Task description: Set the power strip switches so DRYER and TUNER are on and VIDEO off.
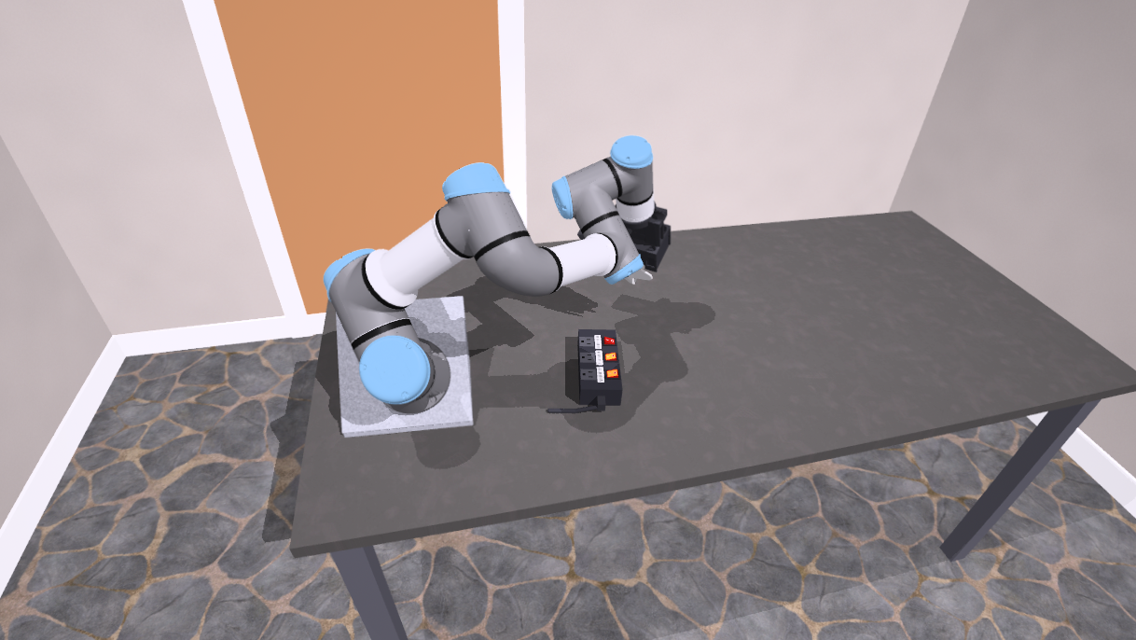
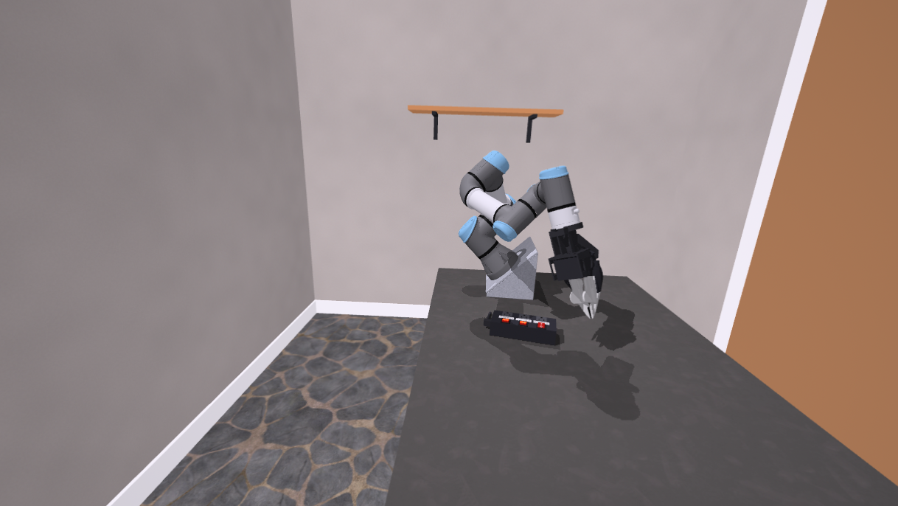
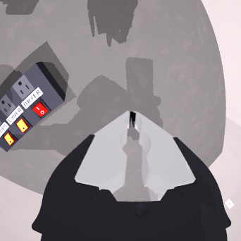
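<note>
Above table (image 1: 795,317) we hover, gripper (image 3: 132,116) clenched, empty. Power strip (image 1: 596,366) looks rigid, light, may slide; we press rockers from above, starting DRYER switch (image 3: 40,109).

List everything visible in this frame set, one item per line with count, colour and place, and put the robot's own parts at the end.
Power strip: one, black, face up on the table in front of the arm's base, short cord at its near end.
Rocker switches: three on the strip; DRYER is red, TUNER and the third glow orange. The third label is cut off in the wrist view.
Table: one, dark grey top, dark legs.
Wall shelf: one, wooden, black brackets, on the far wall in the exterior view.
Door panel: one, orange, white frame, behind the arm.
Floor: grey stone pattern.
Base plate: one, light grey, on the table's corner.
Arm: one, grey and white, blue caps.
Gripper: one, black body, pale fingers, shut, empty, above the table beside the strip.
</note>
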`<action>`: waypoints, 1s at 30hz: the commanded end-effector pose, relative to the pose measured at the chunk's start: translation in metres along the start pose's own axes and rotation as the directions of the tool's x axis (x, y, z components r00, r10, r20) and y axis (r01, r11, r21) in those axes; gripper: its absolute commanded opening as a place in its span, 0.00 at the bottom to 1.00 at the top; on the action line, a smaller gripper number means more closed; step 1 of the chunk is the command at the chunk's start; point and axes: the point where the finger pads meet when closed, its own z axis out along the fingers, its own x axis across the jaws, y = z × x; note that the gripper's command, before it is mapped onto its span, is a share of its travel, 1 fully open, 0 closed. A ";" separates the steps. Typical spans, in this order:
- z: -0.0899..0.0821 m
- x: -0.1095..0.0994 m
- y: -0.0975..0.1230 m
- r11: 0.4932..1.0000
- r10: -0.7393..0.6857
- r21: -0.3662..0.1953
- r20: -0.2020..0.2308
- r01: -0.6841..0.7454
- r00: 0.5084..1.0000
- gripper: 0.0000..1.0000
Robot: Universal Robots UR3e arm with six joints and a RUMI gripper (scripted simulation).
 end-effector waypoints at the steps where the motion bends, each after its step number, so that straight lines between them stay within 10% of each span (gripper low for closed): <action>1: -0.008 -0.019 0.011 0.993 -0.115 0.001 0.067 0.115 0.991 0.00; 14: -0.036 -0.079 0.049 0.888 -0.457 0.059 0.218 0.456 0.862 0.00; 30: -0.048 -0.100 0.063 0.822 -0.566 0.103 0.259 0.560 0.783 0.00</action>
